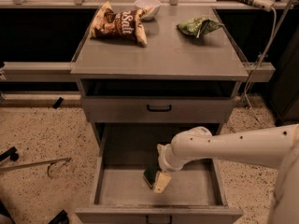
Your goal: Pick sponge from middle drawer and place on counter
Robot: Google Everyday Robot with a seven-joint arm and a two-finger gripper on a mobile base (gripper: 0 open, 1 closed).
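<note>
Nearest, the drawer (121,189) stands open, its grey floor bare but for the sponge (150,174), which lies near the middle of that floor, a little toward the drawer's front. The gripper (161,182), at the end of a white arm (224,146) reaching in over the drawer's right wall, sits low inside the drawer against the sponge's right edge; it is open and has not closed on the sponge. The sponge is probably light, soft and compressible, and its rough green face should resist slipping. A hold across its narrow width, pressing the foam sides, seems best. Above the drawer is a shut drawer front (121,108). Beyond that, the counter (159,55) carries a chip bag (117,23), a green bag (198,25) and a bowl (147,6).
</note>
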